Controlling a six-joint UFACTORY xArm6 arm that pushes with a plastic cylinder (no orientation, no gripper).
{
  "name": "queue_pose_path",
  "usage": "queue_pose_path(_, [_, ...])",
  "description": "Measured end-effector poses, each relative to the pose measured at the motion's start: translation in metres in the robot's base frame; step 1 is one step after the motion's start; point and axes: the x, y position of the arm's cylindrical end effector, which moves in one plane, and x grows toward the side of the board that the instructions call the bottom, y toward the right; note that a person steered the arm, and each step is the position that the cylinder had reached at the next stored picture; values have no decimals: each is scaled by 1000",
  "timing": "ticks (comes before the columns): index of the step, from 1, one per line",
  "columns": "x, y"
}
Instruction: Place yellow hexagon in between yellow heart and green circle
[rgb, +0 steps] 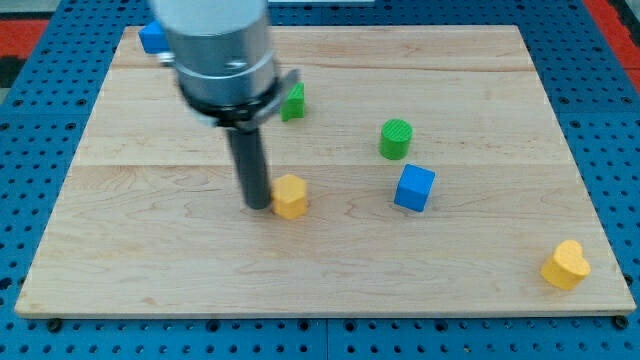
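The yellow hexagon (290, 197) sits near the board's middle, a little left of centre. My tip (257, 205) touches its left side. The green circle (396, 139) stands to the upper right of the hexagon. The yellow heart (566, 265) lies near the board's bottom right corner. The arm's grey body hides part of the upper left of the board.
A blue cube (414, 188) sits just below the green circle, between it and the heart. A green star (294, 101) peeks out right of the arm. A blue block (151, 38) shows at the top left corner. The wooden board (480, 80) lies on blue pegboard.
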Motion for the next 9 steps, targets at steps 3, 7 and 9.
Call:
queue_pose_path(3, [-35, 73])
queue_pose_path(7, [15, 131])
queue_pose_path(9, [38, 107])
